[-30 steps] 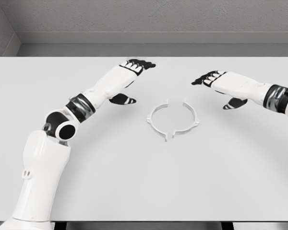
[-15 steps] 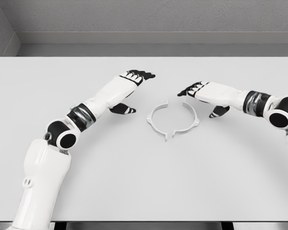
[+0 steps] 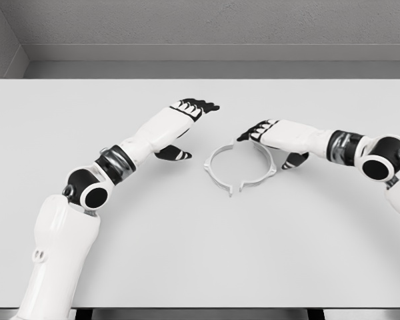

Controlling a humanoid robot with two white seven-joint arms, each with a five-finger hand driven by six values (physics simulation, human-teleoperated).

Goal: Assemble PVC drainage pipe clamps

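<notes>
We see the right hand (image 3: 270, 135) now over the far right of the clamp halves (image 3: 241, 166), fingers spread, empty, grasp likely next. Left hand (image 3: 180, 120) waits wide open left of them on the table (image 3: 187, 253).

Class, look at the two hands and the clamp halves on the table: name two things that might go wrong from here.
1. The right hand hovers over the right clamp half with open fingers; lowering carelessly may push it along the table instead of grasping it.
2. The two halves lie with small gaps between their ends; nudging one could misalign them, while the left hand is off the left half.
</notes>
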